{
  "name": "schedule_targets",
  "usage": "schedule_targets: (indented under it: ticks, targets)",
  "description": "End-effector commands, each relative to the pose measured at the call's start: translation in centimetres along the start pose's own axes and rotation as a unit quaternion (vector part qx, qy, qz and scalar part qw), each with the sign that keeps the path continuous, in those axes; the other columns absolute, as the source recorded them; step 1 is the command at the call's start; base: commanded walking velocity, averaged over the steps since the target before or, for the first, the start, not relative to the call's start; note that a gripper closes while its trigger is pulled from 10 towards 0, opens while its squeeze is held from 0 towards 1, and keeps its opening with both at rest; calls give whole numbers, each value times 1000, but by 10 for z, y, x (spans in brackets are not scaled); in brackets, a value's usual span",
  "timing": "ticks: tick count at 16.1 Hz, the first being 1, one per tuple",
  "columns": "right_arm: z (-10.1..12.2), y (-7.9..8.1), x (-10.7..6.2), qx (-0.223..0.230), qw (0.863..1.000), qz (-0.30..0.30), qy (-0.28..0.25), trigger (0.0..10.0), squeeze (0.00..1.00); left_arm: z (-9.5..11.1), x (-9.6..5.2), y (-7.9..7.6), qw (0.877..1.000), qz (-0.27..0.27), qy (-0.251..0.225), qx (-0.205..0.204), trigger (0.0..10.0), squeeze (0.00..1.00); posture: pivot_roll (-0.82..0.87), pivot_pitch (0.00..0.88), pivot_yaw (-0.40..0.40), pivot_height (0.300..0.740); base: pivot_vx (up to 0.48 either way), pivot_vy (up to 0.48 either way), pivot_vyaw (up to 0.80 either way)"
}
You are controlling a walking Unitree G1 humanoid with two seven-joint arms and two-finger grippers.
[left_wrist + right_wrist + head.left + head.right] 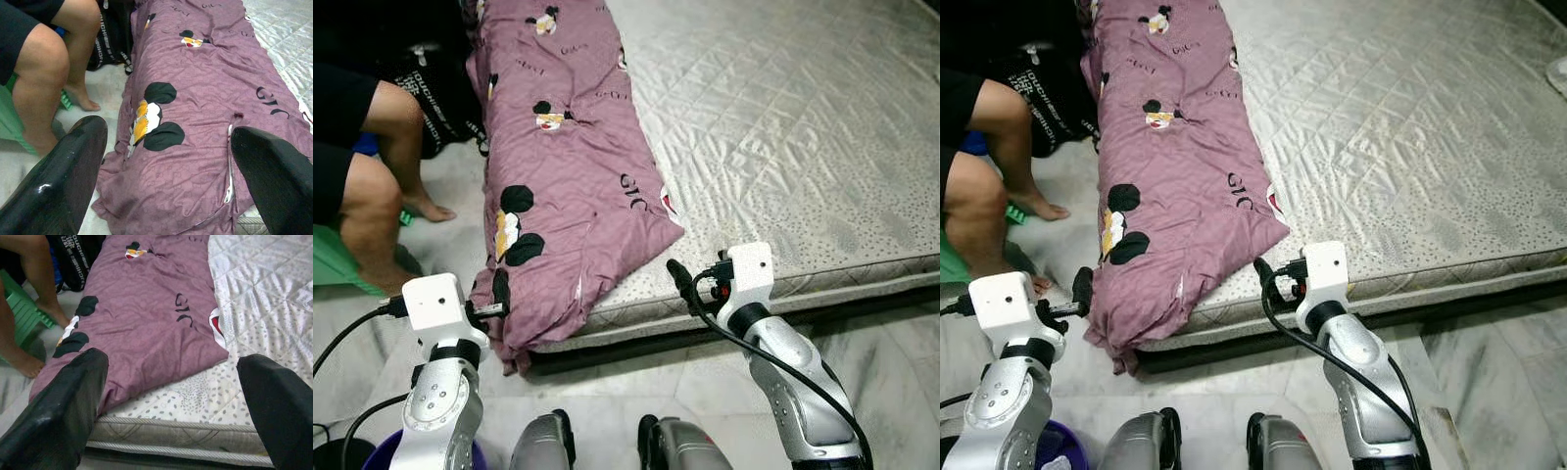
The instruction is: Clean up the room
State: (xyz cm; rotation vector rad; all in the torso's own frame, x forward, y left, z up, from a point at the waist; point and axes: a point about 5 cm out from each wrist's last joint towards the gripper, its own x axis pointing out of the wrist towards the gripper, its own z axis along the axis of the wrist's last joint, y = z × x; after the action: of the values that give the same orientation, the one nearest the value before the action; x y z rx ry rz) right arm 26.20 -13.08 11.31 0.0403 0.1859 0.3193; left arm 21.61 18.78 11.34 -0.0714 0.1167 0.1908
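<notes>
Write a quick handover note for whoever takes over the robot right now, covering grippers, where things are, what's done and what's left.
Left gripper: open, empty, at the purple blanket's near corner.
Right gripper: open, empty, facing the mattress edge beside the blanket.
The blanket lies rumpled along the mattress's left side, its end hanging over the edge. A person sits on a green stool to the left.
Done: nothing gripped yet.
Left: probably grasp and tidy the blanket.

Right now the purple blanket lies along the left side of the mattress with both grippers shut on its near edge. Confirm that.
Not quite. The purple blanket does lie along the left side of the mattress, but both grippers are open and hold nothing. The left wrist view shows the left gripper spread wide short of the cloth; the right wrist view shows the right gripper the same.
</notes>
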Motion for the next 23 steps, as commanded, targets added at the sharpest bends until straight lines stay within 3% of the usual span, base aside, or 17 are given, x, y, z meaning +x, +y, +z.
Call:
schedule_targets:
  ticks: [1, 7, 14, 23]
  targets:
    - [1, 2, -4, 6, 1000, 3, 3, 10000, 0, -1, -3, 2, 1000, 2, 11, 1, 10000, 0, -1, 248, 4, 724, 0, 0, 0]
    - [2, 2, -2, 17, 1000, 6, 8, 10000, 0, -1, 1, 0, 1000, 5, 16, -4, 10000, 0, -2, 243, 1, 724, 0, 0, 0]
    - [3, 1, 2, 17, 1000, 8, 7, 10000, 0, -1, 5, -1, 1000, 5, 14, -4, 10000, 0, -4, 230, -1, 639, 0, 0, 0]
    - [2, 1, 6, 14, 1000, 12, 6, 10000, 0, -1, 8, 0, 1000, 11, 12, -12, 10000, 0, -1, 208, -4, 639, 0, 0, 0]
